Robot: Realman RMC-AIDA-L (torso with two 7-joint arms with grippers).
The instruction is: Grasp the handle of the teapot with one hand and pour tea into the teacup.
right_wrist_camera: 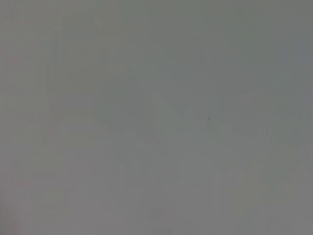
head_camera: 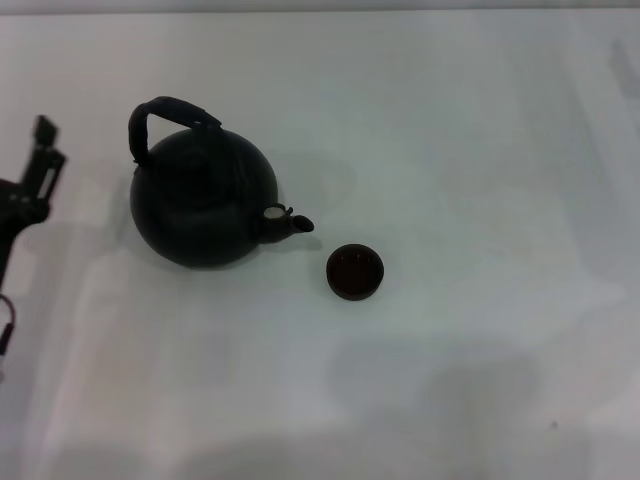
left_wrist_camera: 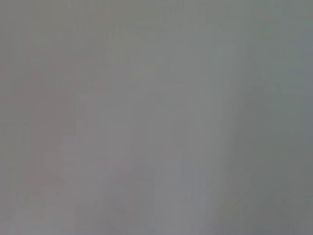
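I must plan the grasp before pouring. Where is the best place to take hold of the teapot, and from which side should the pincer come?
Probably the top of the handle, the wrapped hoop arching clear above the teapot. Come from above and from the robot's left, where the left pincer waits. The spout points right toward the teacup, so that side stays free.

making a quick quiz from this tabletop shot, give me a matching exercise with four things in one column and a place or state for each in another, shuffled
Column one:
1. teapot
2. teacup
3. handle
4. left gripper

Column two:
A. at the left edge of the head view, apart from the pot
B. arches over the pot's top, with nothing gripping it
C. stands upright on the white table, spout toward the cup
D. small, round, just beyond the tip of the spout

Pairs: 1-C, 2-D, 3-B, 4-A
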